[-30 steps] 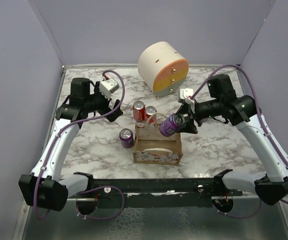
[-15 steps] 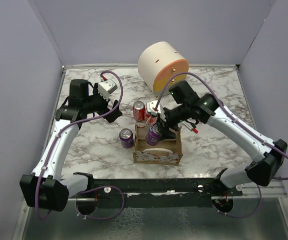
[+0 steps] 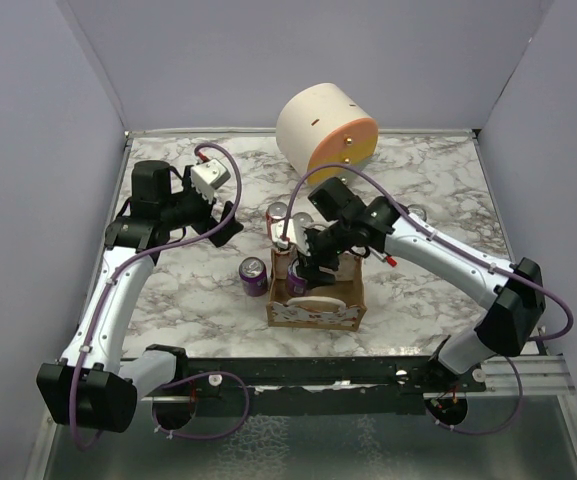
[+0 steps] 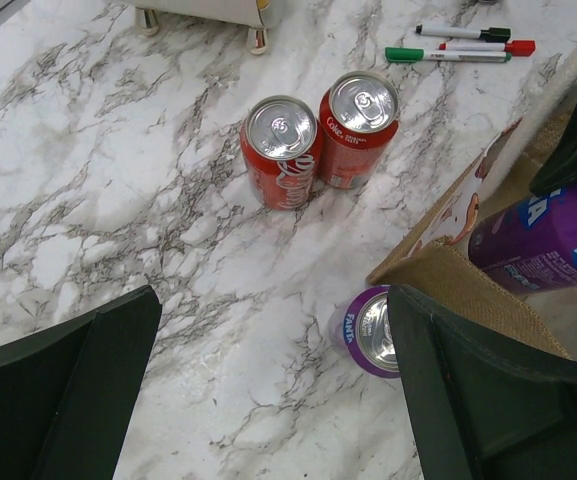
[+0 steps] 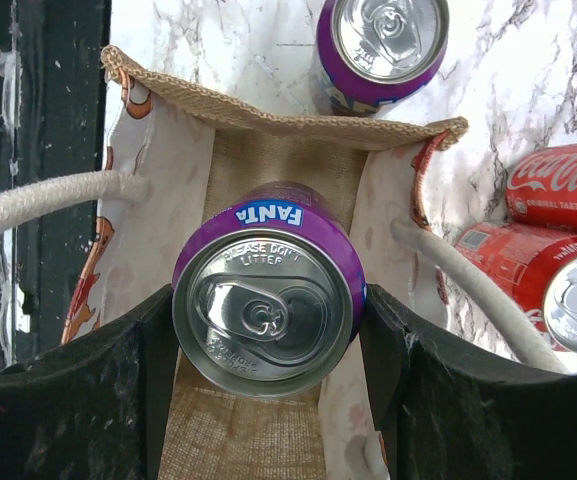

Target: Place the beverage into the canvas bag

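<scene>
The canvas bag (image 3: 318, 305) stands at the table's middle, its mouth open, with white rope handles (image 5: 48, 205). My right gripper (image 3: 303, 268) is shut on a purple Fanta can (image 5: 268, 300) and holds it tilted in the bag's mouth, between the fabric walls (image 5: 268, 125). The held can also shows in the left wrist view (image 4: 538, 245) over the bag's edge (image 4: 438, 270). My left gripper (image 3: 226, 225) is open and empty, above the table left of the bag; its fingers (image 4: 78, 380) frame bare marble.
A second purple Fanta can (image 3: 253, 275) stands left of the bag (image 4: 368, 335). Two red Coke cans (image 3: 280, 215) (image 4: 281, 150) stand just behind the bag. The cream-and-orange drawer box (image 3: 326, 135) is at the back. Markers (image 4: 453, 52) lie beyond the cans.
My right arm has swung left with the purple can, from over the bag's right part to its left part, and lowered the can into the bag's mouth. The left arm has barely moved.
</scene>
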